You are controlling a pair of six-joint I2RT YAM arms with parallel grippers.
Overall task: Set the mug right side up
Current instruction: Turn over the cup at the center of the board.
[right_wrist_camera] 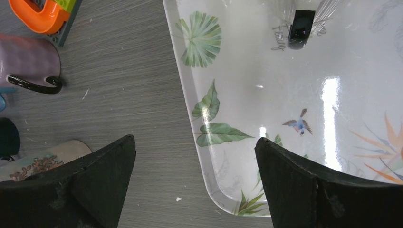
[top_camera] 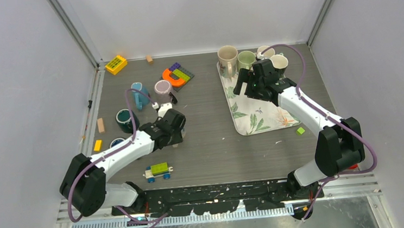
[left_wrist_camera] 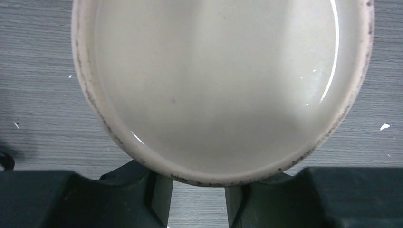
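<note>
Left pincer: fingers narrow beneath mug rim, contact hidden, grasp cannot tell. Risk: mug tips or drops onto table if hold slight.

grey wood-grain table, plain white walls on three sides, metal corner posts, soft even light

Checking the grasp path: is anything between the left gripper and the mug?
Nothing visible does. In the left wrist view the mug fills the frame, its rim right at the left gripper.
</note>
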